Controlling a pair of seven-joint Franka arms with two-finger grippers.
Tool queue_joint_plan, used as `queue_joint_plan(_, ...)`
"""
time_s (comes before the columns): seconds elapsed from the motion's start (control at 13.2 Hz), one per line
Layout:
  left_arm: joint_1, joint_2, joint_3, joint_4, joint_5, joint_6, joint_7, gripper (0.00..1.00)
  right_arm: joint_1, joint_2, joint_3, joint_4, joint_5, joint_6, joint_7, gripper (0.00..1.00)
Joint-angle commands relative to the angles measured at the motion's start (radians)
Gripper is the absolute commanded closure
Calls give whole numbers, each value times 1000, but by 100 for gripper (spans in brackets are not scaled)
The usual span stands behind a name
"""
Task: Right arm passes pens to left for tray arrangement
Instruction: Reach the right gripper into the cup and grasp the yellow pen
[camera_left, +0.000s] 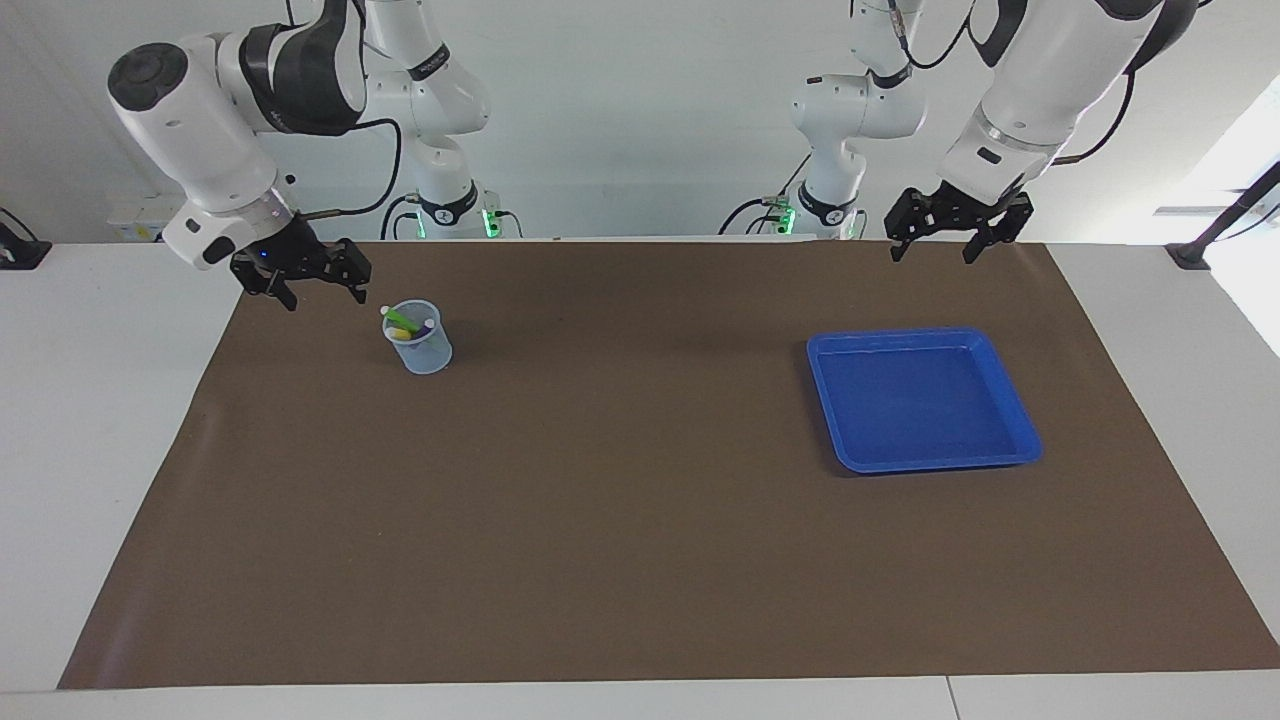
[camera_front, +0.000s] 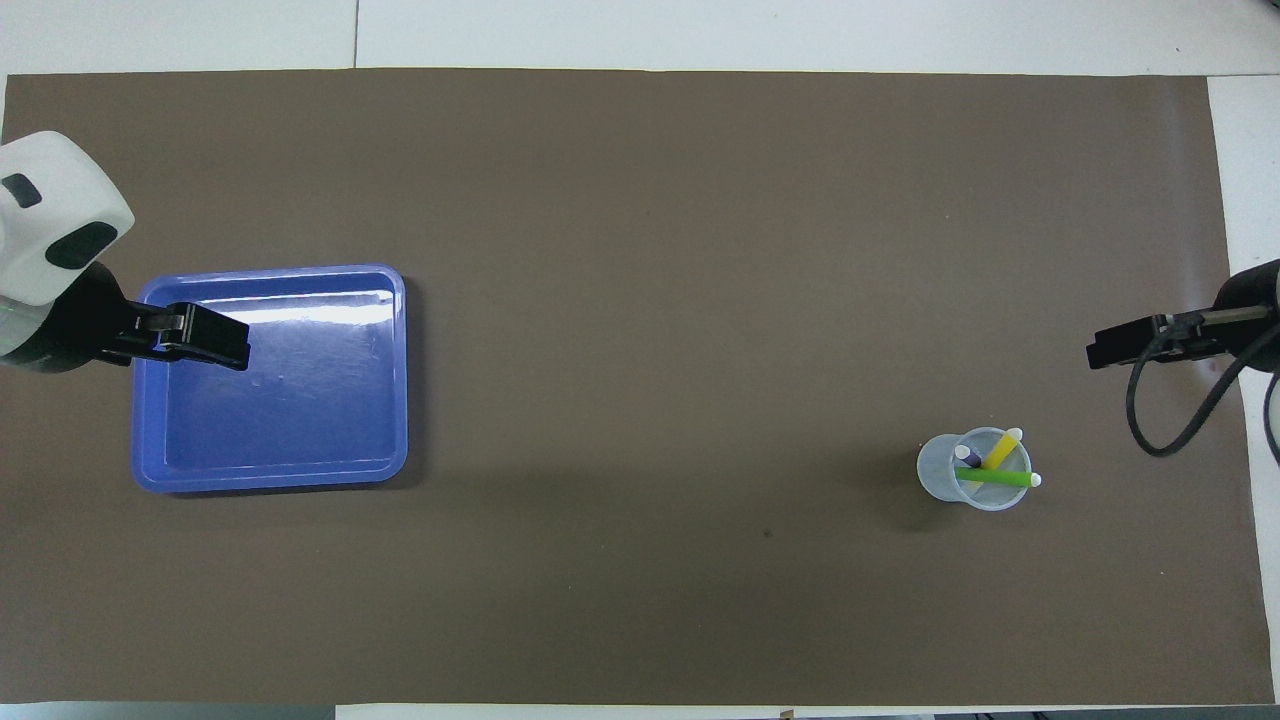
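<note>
1. Table (camera_left: 100, 450) carries a brown mat (camera_left: 640, 560). Everything stands on the mat.
2. Tray (camera_left: 1010, 395): bright blue, shallow, roughly square, rounded corners, raised rim. It lies flat toward the left arm's end of the table, with nothing in it.
3. Cup (camera_left: 425, 352): small, translucent pale blue, upright, toward the right arm's end.
4. Pens (camera_front: 990, 465): yellow, purple and green, whitish tips. All stand in the cup, leaning, tips up over the rim; the green lies nearly across the mouth.
5. Right hand (camera_left: 320, 290): fingers wide apart, holding nothing, hanging high over the mat, off to the side of the cup, not touching it.
6. Left hand (camera_left: 932, 247): fingers wide apart, holding nothing, high over the tray, waiting.
</note>
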Motion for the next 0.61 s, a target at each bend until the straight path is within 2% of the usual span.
queue_joint_plan(0.0,0,-3,7,9,-9,-17,2,0,0,22,3,-55,59,34,-4,7)
queue_joint_plan(0.15,0,-3,7,9,-9,-17,2,0,16,32,3,-104,62,72,-15,18)
queue_joint_plan(0.3,0,-3,7,9,-9,-12,3,0,20,30,3,-158,62,152,-70,19)
queue_joint_plan(0.53,0,-5,7,-3,-9,-8,2,0,17,42,3,-191,62,183,-143,20)
